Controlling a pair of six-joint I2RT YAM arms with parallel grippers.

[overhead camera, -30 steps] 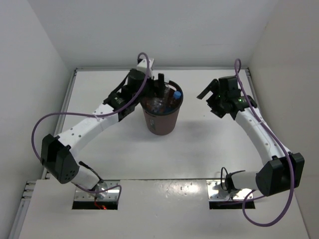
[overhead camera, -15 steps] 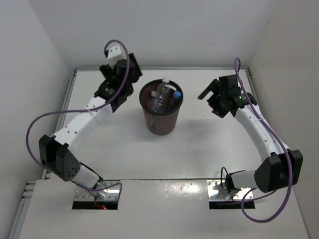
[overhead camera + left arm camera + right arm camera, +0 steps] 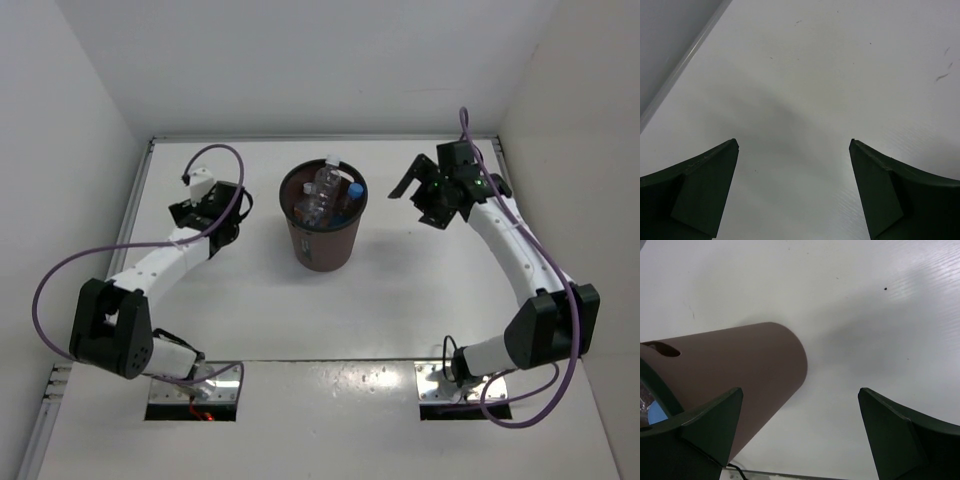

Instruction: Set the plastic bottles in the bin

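You look to be at the tail end: the plastic bottles sit inside the brown bin at upper centre of the top view, and none shows on the worktop, so the next move likely calls only for parking both arms. The left tool is spread wide over bare worktop left of the bin, holding nothing. The right tool is also spread wide and empty, facing the bin's side without touching it.

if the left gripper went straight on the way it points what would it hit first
Most likely the bare table: the wrist view of the left gripper shows only tabletop between its open jaws.
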